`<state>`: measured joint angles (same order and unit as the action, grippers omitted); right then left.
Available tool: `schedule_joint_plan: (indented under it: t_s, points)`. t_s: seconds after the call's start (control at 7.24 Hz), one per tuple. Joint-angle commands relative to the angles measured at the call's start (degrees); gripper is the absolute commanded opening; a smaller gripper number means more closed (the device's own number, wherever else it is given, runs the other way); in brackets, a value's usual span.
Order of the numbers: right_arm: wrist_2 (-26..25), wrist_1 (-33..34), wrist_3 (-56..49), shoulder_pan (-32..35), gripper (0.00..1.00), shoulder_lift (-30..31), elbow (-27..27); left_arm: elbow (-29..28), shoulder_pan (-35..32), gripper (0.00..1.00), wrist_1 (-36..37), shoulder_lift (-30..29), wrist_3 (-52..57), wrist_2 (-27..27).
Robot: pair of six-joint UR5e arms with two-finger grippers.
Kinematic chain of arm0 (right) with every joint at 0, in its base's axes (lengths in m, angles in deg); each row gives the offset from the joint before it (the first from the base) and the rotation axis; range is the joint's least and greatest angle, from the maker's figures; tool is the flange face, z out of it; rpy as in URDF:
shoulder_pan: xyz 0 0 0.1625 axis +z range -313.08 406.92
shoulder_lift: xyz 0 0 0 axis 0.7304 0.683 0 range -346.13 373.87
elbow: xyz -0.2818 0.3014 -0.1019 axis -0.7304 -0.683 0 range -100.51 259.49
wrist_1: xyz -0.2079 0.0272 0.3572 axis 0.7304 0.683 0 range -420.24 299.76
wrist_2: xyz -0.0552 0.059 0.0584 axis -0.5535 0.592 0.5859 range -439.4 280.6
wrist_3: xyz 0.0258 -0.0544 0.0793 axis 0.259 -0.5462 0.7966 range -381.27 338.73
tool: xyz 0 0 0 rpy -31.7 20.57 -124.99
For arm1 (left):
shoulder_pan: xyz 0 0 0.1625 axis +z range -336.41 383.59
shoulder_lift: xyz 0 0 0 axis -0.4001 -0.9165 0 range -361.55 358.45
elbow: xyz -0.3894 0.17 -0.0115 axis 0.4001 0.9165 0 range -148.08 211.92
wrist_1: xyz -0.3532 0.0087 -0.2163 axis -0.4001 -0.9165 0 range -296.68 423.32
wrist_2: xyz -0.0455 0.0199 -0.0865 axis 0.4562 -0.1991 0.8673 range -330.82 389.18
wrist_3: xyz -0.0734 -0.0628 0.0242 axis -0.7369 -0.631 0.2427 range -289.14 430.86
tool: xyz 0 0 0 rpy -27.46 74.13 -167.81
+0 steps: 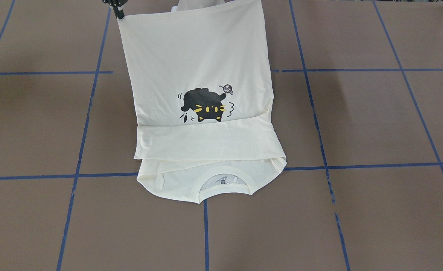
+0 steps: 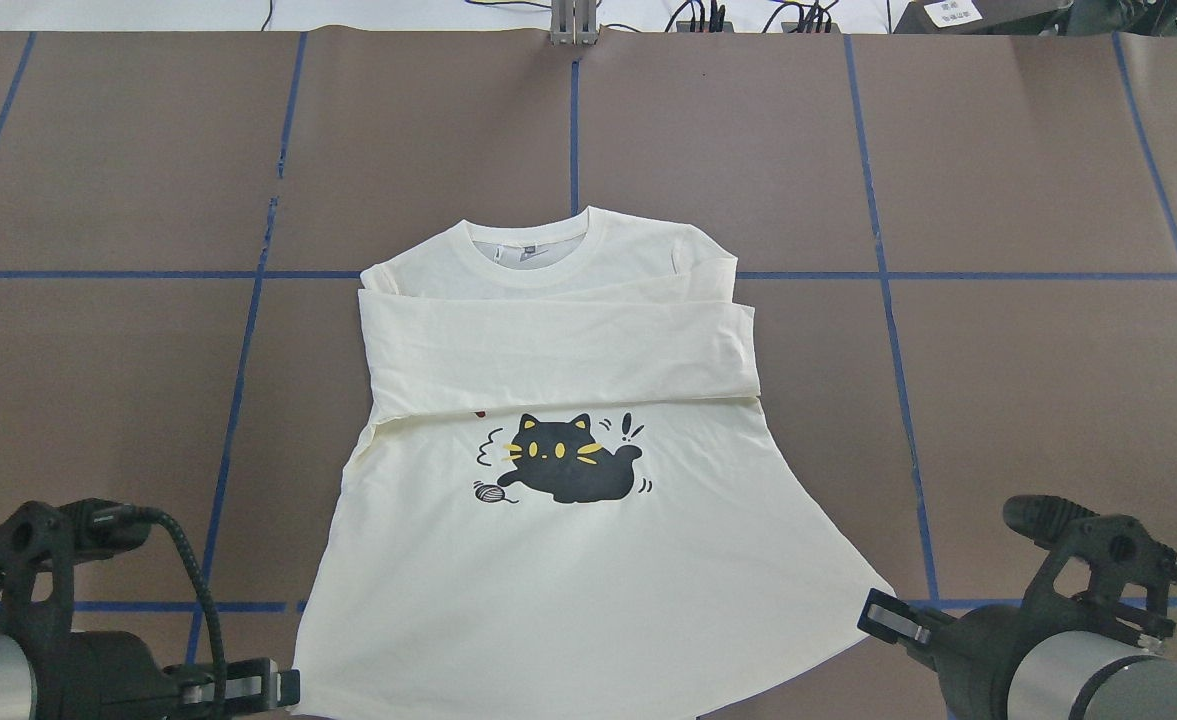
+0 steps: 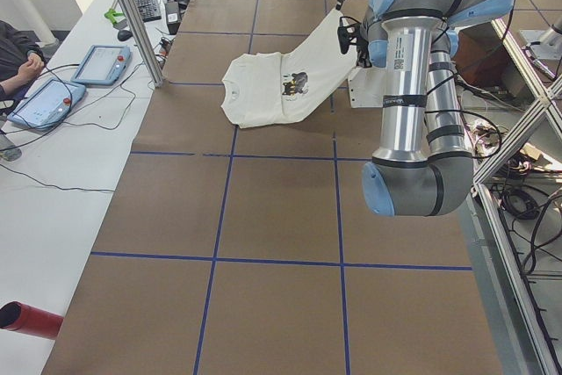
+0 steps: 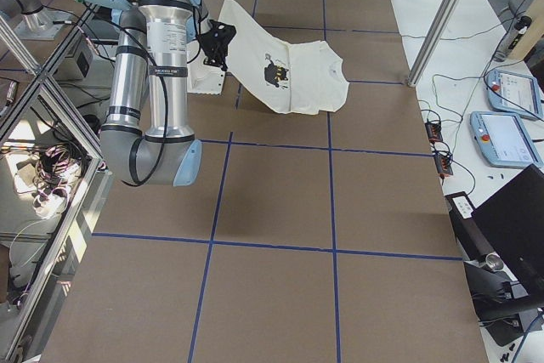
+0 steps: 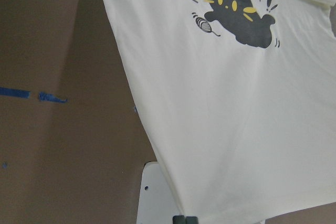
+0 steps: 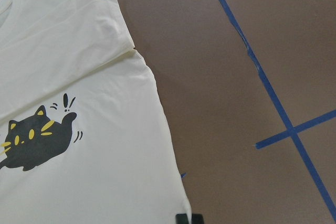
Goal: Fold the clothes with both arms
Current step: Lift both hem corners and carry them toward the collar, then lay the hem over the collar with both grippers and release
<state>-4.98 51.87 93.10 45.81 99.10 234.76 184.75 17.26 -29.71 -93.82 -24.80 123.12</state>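
With left pincer and right pincer each clamped on a hem corner of the shirt, hem held above the desk's robot-side edge, rest flat mid-desk. Risks a slipped corner or skewed fold if carried forward out of step. Points collar at the far edge, long axis running near edge to far.

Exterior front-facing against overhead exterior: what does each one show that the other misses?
Only exterior front-facing: the shirt's cloth rising taut to the frame's top.

Only overhead exterior: the left gripper at one hem corner, both wrists, and cables beyond the table's far edge.

Both: a sleeve folded across the chest, the cat print and the collar lying on the brown table.
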Motion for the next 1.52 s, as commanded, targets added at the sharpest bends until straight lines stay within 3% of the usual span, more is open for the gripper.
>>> schedule_joint_plan:
  t_s: [0.0,0.14,0.41,0.83,1.1,1.38]
  points:
    - [2.8,4.5,-8.1,7.0,0.00,-8.1,-1.6,-0.4,-8.4,0.00,3.9,-4.0,9.9,2.3]
    - [5.5,5.8,-14.2,12.1,0.00,-12.8,-3.8,-2.3,-12.4,0.00,7.0,-8.1,15.0,4.9]
    - [16.0,5.4,-24.0,27.1,0.00,-20.3,-15.6,-11.1,-21.6,0.00,10.4,-16.5,23.7,6.6]
    - [18.5,4.1,-31.6,36.8,0.00,-26.0,-28.4,-21.5,-30.5,0.00,10.0,-19.9,33.2,8.3]
    - [18.6,-10.3,-32.4,38.7,0.00,-27.7,-41.2,-30.5,-33.8,0.00,7.7,-23.0,37.2,8.0]
    - [18.5,-18.3,-32.5,39.7,0.00,-30.8,-52.3,-40.7,-34.7,0.00,-2.4,-23.1,37.5,7.7]
